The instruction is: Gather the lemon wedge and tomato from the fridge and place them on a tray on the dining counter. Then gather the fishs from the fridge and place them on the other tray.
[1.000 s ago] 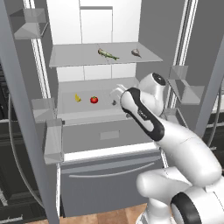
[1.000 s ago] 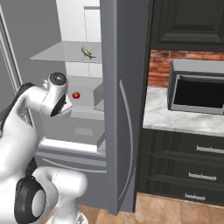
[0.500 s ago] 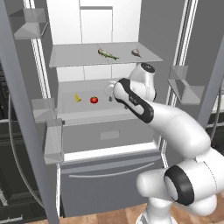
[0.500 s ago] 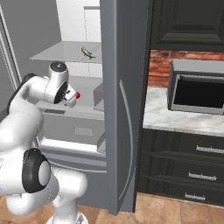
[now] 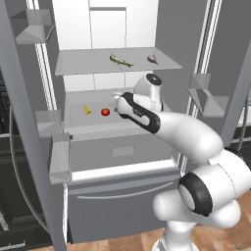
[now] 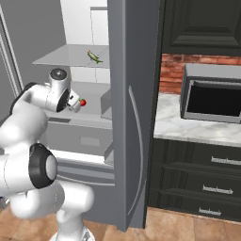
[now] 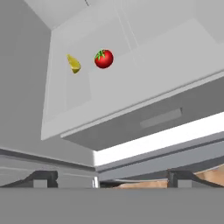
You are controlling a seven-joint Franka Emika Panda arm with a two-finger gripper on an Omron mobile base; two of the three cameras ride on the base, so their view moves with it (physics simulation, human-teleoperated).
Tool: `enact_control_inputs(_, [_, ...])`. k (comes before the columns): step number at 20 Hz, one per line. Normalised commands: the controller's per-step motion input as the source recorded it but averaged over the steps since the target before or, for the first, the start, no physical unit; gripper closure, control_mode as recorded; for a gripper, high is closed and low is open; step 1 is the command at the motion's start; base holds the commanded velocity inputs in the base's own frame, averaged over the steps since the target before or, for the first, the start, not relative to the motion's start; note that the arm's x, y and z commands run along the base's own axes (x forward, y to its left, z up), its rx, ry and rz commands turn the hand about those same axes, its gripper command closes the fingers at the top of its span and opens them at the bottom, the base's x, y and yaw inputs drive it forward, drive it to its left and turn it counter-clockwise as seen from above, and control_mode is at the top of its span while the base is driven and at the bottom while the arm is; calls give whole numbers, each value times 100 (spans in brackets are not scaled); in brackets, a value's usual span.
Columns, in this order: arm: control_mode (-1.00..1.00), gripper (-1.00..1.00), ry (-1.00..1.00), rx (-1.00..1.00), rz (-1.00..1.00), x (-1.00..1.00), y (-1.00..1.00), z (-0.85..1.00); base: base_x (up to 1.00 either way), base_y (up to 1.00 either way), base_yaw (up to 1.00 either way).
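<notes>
Fridge [image 5: 166,59] shelves, upper with two items [image 5: 121,61], lower (wider) with lemon wedge [image 5: 87,109], tomato [image 5: 105,112]

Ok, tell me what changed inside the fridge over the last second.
The arm swung left across the middle shelf, carrying the open gripper toward the tomato; nothing has been grasped. The tomato, lemon wedge and both items on the upper shelf lie where they were, and the fridge doors remain open.
</notes>
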Motion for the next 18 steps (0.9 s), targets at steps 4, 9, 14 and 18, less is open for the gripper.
enact_control_inputs(4, [-100,-100,-9,-4,1,40,1,-17,0,0,0])
enact_control_inputs(9, [-100,-100,-5,-8,0,34,-6,-4,0,0,0])
enact_control_inputs(14, [-100,-100,-3,-7,0,45,0,0,0,0,0])
enact_control_inputs(18, [-100,-100,0,-4,1,40,0,0,0,0,0])
